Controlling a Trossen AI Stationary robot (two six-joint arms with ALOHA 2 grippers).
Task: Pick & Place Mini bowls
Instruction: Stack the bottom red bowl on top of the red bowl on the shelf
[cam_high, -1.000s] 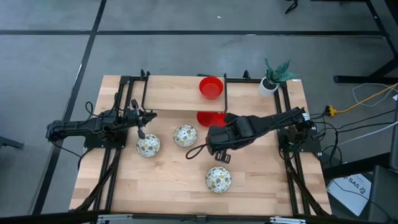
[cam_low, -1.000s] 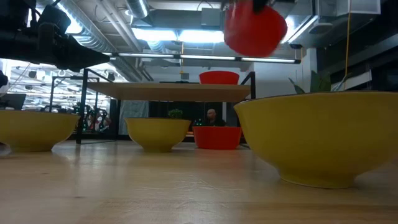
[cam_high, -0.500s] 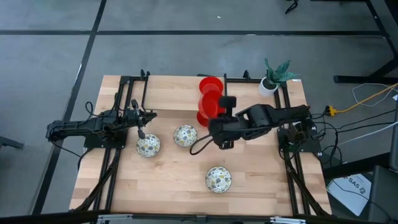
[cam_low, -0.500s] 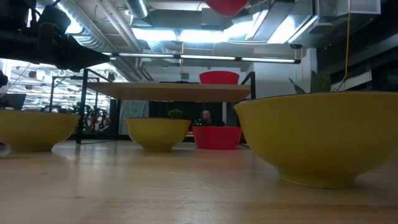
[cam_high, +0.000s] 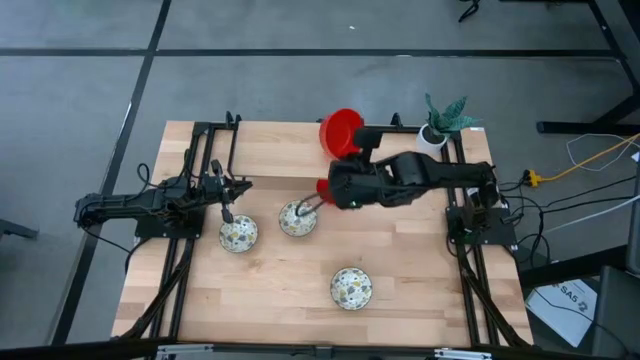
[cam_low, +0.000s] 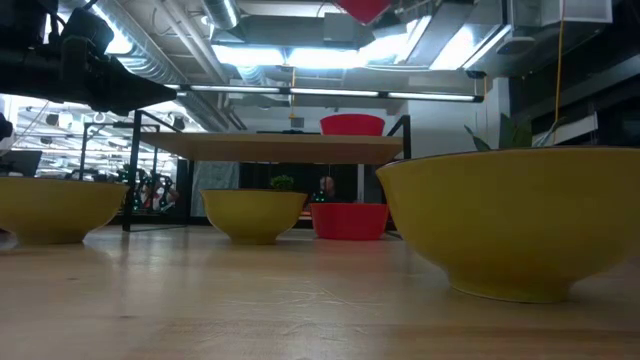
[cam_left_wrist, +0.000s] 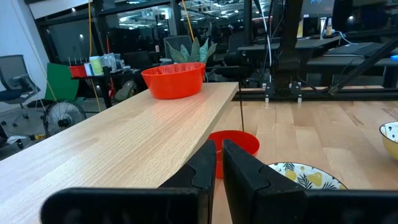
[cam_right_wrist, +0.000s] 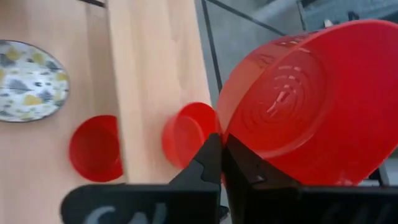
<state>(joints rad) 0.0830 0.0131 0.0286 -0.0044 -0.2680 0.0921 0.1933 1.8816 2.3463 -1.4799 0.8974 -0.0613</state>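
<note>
My right gripper (cam_high: 350, 152) is shut on a red mini bowl (cam_high: 341, 131), raised over the wooden shelf (cam_high: 280, 155) at the table's far side. In the right wrist view a second red bowl (cam_right_wrist: 186, 134) sits on the shelf and a third (cam_right_wrist: 96, 148) stands on the table beside it. Three patterned bowls (cam_high: 238, 235), (cam_high: 297, 219), (cam_high: 351, 287) rest on their bases on the table. My left gripper (cam_high: 235, 186) waits shut at the left, near the leftmost patterned bowl. My right gripper pinches the red bowl's rim (cam_right_wrist: 219, 127) between its two fingers, one on each side of the wall. The fingers slant downward from the table's right side. The bowl (cam_low: 365, 8) is lifted clear and tipped onto its side, high above the shelf.
A white pot with a green plant (cam_high: 440, 125) stands at the far right corner. Black frame rails (cam_high: 190, 250) run along both table sides. A black post (cam_high: 361, 150) rises at the shelf's right end. A person (cam_low: 325, 186) shows in the room beyond.
My right gripper has risen and gone toward the table's far edge with the red bowl, rolling its wrist as it went. The bowl has come from above the table's middle to above the shelf and is tipped further onto its side.
</note>
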